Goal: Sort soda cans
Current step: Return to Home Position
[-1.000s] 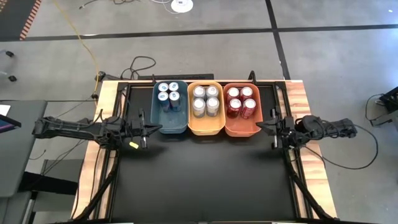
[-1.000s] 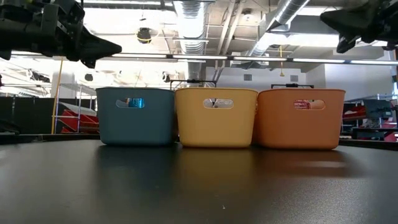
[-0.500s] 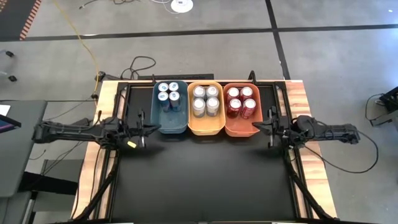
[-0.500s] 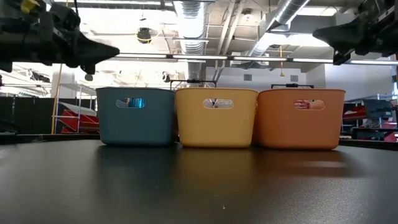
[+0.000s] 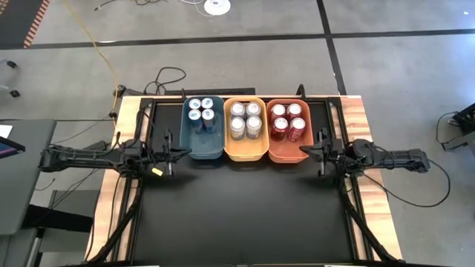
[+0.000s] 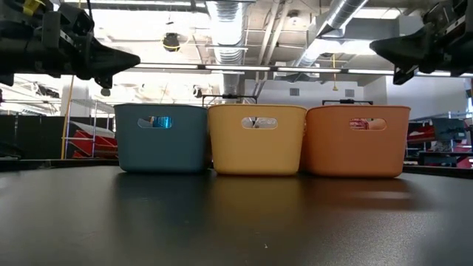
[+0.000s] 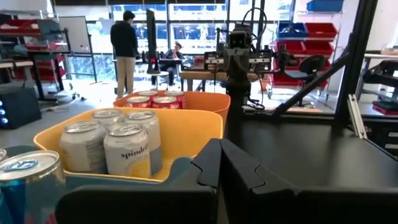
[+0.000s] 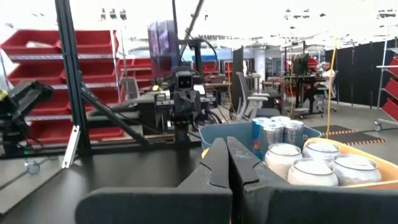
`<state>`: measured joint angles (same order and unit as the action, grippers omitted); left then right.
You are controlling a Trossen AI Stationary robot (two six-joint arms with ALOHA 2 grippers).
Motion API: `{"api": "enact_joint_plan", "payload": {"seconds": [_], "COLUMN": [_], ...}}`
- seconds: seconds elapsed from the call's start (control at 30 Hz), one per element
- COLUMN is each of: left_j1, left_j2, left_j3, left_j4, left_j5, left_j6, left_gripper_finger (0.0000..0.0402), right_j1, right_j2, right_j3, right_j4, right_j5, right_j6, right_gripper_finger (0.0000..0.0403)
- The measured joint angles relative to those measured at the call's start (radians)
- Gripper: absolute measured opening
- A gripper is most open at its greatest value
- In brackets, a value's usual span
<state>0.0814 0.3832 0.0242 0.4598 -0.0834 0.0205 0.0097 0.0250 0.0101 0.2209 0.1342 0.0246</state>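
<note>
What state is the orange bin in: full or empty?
Full: four upright red cans stand inside the orange bin, silver tops showing in the high view.

The left gripper [image 7: 219, 144] holds its two dark fingers pressed together, pointing across the black tabletop [image 7: 311, 155]. Beside it, a blue soda can [image 7: 22, 171] stands in the teal bin [image 7: 112, 182]. Four silver soda cans [image 7: 127, 149] stand in the yellow bin [image 7: 186, 127], and red soda cans [image 7: 152, 101] in the orange bin [image 7: 205, 99] beyond. The right arm [image 7: 239, 59] faces from the far side. Two people [image 7: 124, 40] are in the room behind.
</note>
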Motion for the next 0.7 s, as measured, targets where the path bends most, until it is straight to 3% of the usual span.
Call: {"api": "enact_joint_plan", "payload": {"seconds": [0.37, 0.6, 0.7], "left_j1": [0.000, -0.002, -0.002], "left_j2": [-0.058, -0.201, -0.301], "left_j3": [-0.017, -0.017, -0.017], "left_j4": [-0.071, -0.072, -0.164], "left_j5": [-0.018, 0.086, 0.101], "left_j6": [-0.049, -0.025, -0.019], "left_gripper_finger": [0.0000, 0.0000, 0.0000], "right_j1": [-0.028, -0.024, -0.024], "right_j2": [0.000, -0.006, -0.023], "right_j3": [0.000, 0.000, -0.001], "right_j4": [-0.086, -0.066, -0.064], "right_j5": [-0.006, -0.007, -0.007], "right_j6": [-0.004, -0.048, -0.050], "right_gripper_finger": [0.0000, 0.0000, 0.0000]}}
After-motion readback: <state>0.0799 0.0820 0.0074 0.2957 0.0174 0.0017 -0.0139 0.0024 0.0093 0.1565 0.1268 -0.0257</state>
